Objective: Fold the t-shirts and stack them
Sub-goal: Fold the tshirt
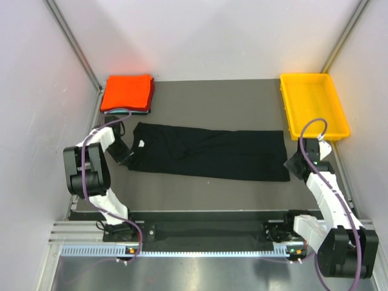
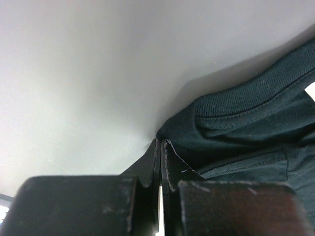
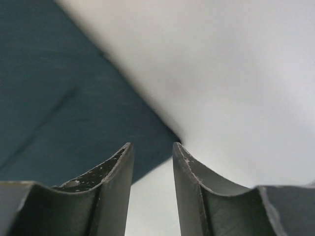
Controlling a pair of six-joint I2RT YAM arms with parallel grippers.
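Looking down from the overhead camera, I have the black t-shirt (image 1: pixel 212 154) lying as a long, narrow strip across the middle of the worktop (image 1: pixel 212 100). Its collar end is toward my left arm and its other end toward my right. The small white neck label (image 1: pixel 140 144) shows near the left end.

At the back left corner sits the folded orange-red t-shirt (image 1: pixel 127 91), squared up on top of the folded teal t-shirt (image 1: pixel 121 111). Of the teal one I see only a thin edge poking out along the near side. That stack is just beyond the black shirt's collar end, and I cannot tell whether they touch. The yellow tray (image 1: pixel 313 103) sits at the back right corner, apart from the cloth.

On the left wrist camera, the left fingers (image 2: pixel 156 160) are pressed together with their tips low on the worktop. The edge of the black cloth beside the ribbed collar runs right into the pinch, so I read them as clamped on the shirt.

On the right wrist camera, the right fingers (image 3: pixel 127 157) stand apart with the black shirt's corner showing between them. The shirt's corner lies flat just ahead of the tips, and nothing is in their grasp.
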